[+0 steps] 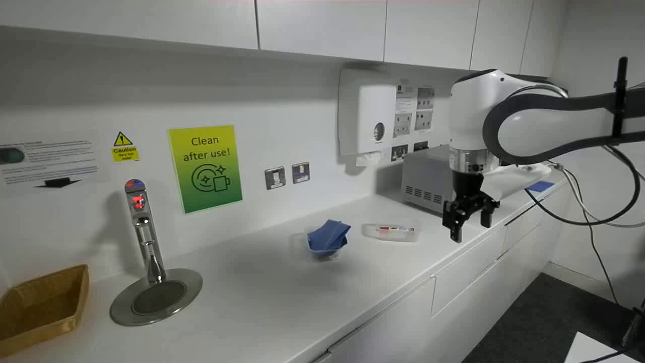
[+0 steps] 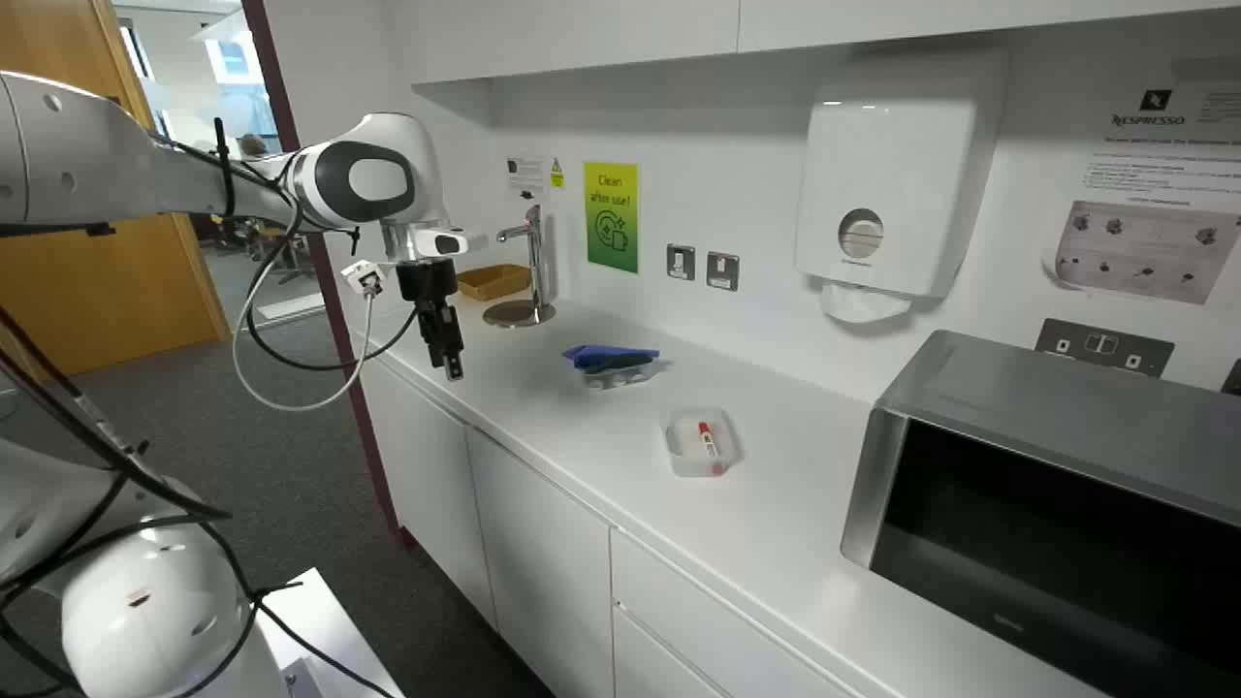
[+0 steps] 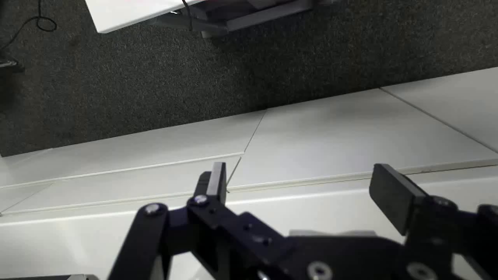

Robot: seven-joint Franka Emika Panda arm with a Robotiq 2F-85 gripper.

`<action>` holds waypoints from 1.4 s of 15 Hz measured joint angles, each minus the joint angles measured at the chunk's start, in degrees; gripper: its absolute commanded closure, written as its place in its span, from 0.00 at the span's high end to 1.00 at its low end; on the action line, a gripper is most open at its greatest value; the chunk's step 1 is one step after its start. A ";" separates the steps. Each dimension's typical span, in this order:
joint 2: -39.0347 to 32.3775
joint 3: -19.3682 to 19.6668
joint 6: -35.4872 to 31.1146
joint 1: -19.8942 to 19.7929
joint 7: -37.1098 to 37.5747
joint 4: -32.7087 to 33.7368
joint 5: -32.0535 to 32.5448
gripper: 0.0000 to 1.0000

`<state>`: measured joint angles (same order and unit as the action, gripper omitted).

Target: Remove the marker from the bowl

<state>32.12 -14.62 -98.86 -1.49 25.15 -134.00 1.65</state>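
The marker (image 1: 396, 229), slim and red with a white middle, lies inside a clear shallow plastic bowl (image 1: 372, 232) on the white counter. In an exterior view the marker (image 2: 709, 442) slants across the floor of the bowl (image 2: 684, 469). My gripper (image 1: 471, 232) is black, points down and hangs above the counter's front edge, away from the bowl. It also shows in an exterior view (image 2: 453, 372). In the wrist view the gripper (image 3: 301, 169) has its fingers wide apart with nothing between them. The marker is out of view in the wrist view.
A clear container (image 2: 606, 378) holding a folded blue object (image 1: 328, 236) stands near the bowl. A microwave (image 2: 970, 504) stands farther along the counter. A tap (image 1: 151, 242) and wicker basket (image 1: 45, 302) are at the other end. Wall cupboards (image 1: 322, 25) hang above.
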 measured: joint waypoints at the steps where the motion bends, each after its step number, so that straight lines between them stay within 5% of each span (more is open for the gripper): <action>1: -0.02 0.00 -0.03 0.00 0.00 0.00 0.00 1.00; 14: -0.07 0.05 -0.38 0.09 0.72 -0.03 -0.03 1.00; 21: -3.52 3.40 -9.76 -2.13 15.09 0.60 -1.17 1.00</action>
<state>28.60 -11.22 -108.62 -3.62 40.23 -133.40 0.48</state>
